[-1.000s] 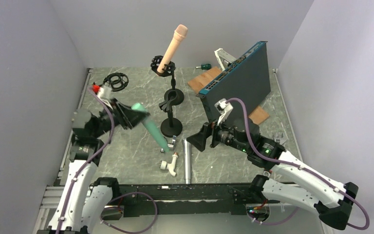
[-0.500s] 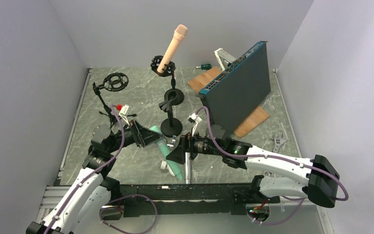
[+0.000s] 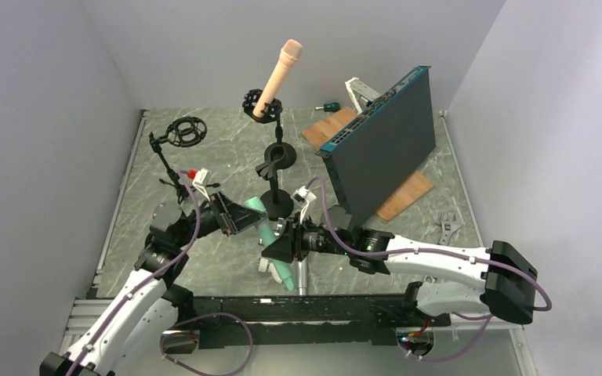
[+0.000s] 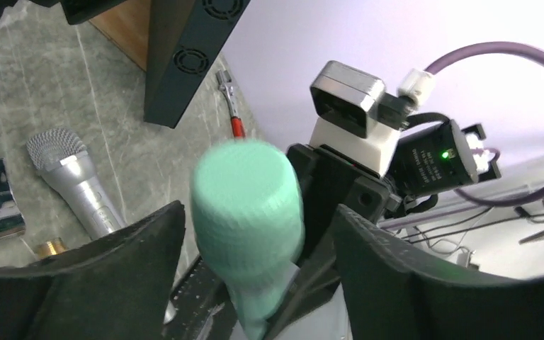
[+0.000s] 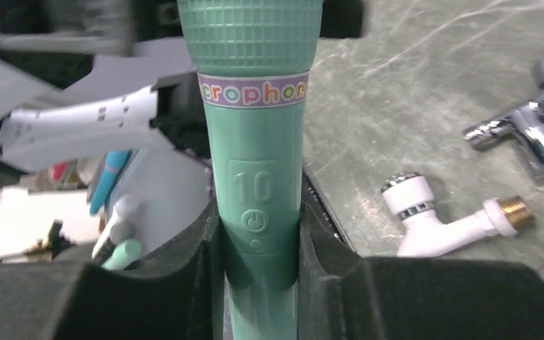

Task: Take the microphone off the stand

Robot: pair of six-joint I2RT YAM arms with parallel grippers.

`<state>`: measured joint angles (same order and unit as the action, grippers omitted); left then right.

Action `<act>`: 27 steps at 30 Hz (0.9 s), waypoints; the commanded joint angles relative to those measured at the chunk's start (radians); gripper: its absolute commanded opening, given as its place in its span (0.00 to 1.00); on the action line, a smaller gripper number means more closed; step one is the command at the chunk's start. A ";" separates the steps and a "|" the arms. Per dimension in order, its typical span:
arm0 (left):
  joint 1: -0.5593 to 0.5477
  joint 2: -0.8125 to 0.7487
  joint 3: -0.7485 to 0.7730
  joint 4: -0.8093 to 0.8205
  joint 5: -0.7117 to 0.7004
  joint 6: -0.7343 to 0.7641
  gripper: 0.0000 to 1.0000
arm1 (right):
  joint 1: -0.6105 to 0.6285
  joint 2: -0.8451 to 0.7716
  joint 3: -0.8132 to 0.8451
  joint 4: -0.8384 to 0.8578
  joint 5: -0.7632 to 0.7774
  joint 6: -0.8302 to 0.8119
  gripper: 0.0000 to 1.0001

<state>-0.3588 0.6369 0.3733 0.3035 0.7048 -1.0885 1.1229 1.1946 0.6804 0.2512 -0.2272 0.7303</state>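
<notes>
A green toy microphone hangs low over the table's front middle, between my two grippers. My right gripper is shut on its handle just below the power button, both pads pressed against it. My left gripper is open around the microphone's head, with a gap on each side. Behind them stands a black stand on a round base. A peach microphone sits tilted in the stand's top clip.
A small tripod with an empty ring mount stands at the back left. A silver microphone, a white pipe fitting and a chrome fitting lie near the front edge. A black switch box leans on a wooden board at right.
The left arm carried the green microphone down and rightward to the front middle. The right arm came in from the right and shut on its handle. The left jaws have just opened.
</notes>
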 commanded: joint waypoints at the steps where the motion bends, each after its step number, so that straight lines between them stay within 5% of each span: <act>1: -0.009 -0.079 0.117 -0.228 -0.111 0.174 0.96 | -0.008 -0.080 -0.041 -0.002 0.192 0.029 0.00; 8: -0.008 -0.171 0.323 -0.678 -0.420 0.463 0.99 | -0.006 -0.217 -0.096 -0.326 0.505 0.119 0.00; 15: -0.008 -0.213 0.409 -0.833 -0.644 0.563 0.99 | -0.006 -0.242 -0.154 -0.582 0.655 0.345 0.00; 21: -0.008 -0.290 0.403 -0.818 -0.676 0.602 0.99 | -0.005 -0.192 -0.207 -0.548 0.685 0.390 0.01; 27: -0.007 -0.348 0.395 -0.818 -0.702 0.629 0.98 | 0.013 -0.105 -0.207 -0.460 0.689 0.367 0.16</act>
<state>-0.3656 0.3092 0.7532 -0.5209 0.0448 -0.5076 1.1183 1.0515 0.4675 -0.2993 0.4179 1.0840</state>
